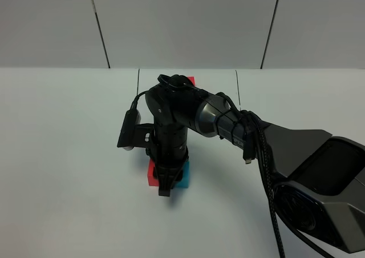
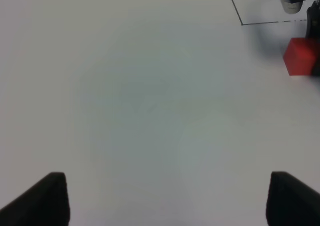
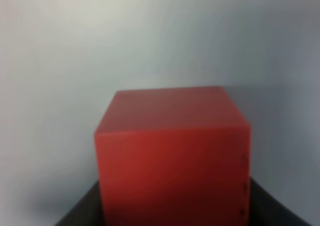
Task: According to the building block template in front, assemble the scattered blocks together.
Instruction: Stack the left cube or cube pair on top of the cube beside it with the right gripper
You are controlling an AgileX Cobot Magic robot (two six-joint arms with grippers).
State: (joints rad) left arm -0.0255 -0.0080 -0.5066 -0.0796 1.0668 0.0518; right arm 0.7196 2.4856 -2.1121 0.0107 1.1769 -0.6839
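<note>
Seen from above, the right arm (image 1: pixel 239 127) reaches across the white surface (image 1: pixel 63 166) with the right tool (image 1: pixel 165 190) pointing straight down at two loose cubes. The red cube (image 1: pixel 152 176) and the cyan cube (image 1: pixel 183 180) sit side by side on the surface, touching or nearly so. The tool's dark tip comes down in front of the line where they meet. Well behind the red cube, past the arm's wrist, only a red corner of the template (image 1: pixel 190 80) shows; the arm covers the rest.

The right wrist camera shows none of this layout. The red cube (image 3: pixel 170 156) fills it, close and blurred, with dark parts of the tool at both lower sides and bare surface beyond. The cyan cube is out of its sight. No view shows how far apart the right tool's jaws stand. Whether they clamp a cube or merely touch one cannot be told.

Only the left wrist camera shows the left tool (image 2: pixel 170 198). Its two black fingertips (image 2: pixel 47 198) are spread wide over bare surface, holding nothing and touching nothing. The red cube (image 2: pixel 301 56) lies well apart from them at the edge of that picture, beside a thin seam in the surface. The cyan cube and the template are both out of that camera's sight.
</note>
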